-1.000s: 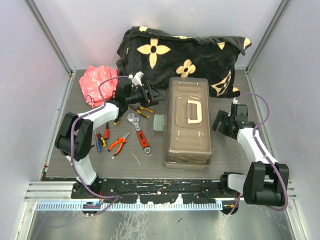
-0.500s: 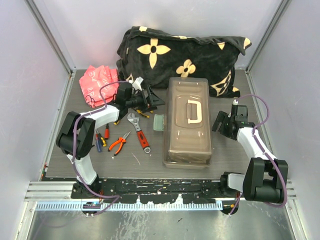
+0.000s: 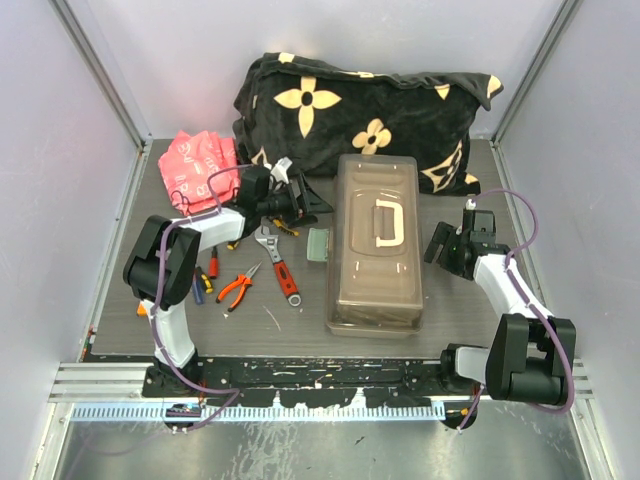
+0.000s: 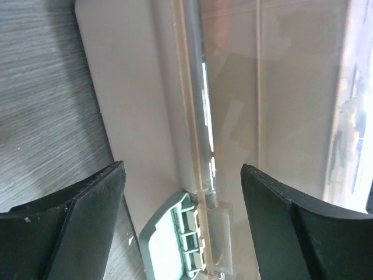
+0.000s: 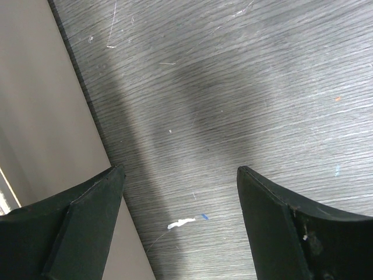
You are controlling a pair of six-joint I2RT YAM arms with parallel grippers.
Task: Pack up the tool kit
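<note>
In the last second my left gripper (image 3: 311,203) crept nearer the closed toolbox (image 3: 377,245) mid-table, jaws spread, at its 10 o'clock near the green latch (image 4: 169,245). The right gripper (image 3: 441,246) waited spread at 3 o'clock. The wrench (image 3: 280,265) lay unpacked at 9 o'clock, so I judged opening came first.

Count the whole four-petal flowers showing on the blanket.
2: a large flower on the blanket at left, a smaller flower near its middle. Partial cream shapes at folds may hide more.

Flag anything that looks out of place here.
The toolbox lid is down, yet its green latch sticks out unfastened on the side facing the left arm. The pliers, wrench and screwdrivers lie loose on the table beside it.
</note>
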